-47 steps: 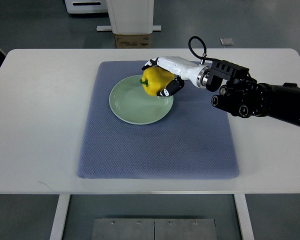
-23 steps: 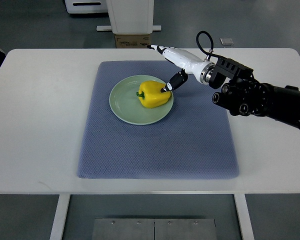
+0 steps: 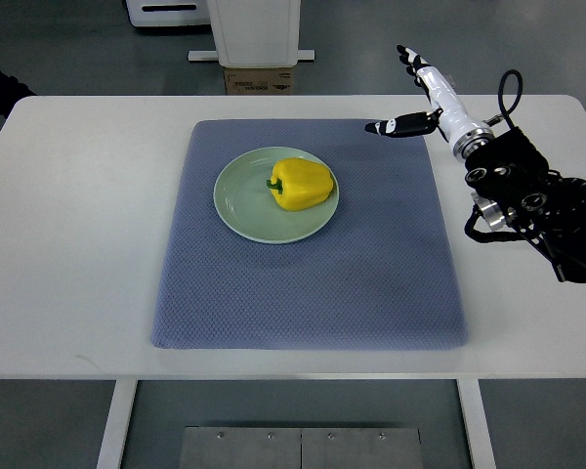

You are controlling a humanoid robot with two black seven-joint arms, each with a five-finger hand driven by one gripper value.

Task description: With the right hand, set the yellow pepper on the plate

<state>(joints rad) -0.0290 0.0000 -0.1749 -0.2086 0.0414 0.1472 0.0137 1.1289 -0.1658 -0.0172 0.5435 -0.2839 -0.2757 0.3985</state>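
Top view shows you the white table (image 3: 68, 244) with the blue-grey mat (image 3: 313, 283) spread across its middle, well to the left of your right hand (image 3: 425, 93) and nearer you. On that mat the pale green plate (image 3: 239, 210) sits well apart from the hand, left of it and slightly nearer. Your yellow pepper (image 3: 301, 184) lies on the plate's right half, stem pointing left, nothing touching it. The hand holds nothing, its fingers (image 3: 412, 61) spread straight, thumb reaching left over the mat's far right corner. Half a second ago its thumb touched the pepper; since then you have pulled it back rightward and away.
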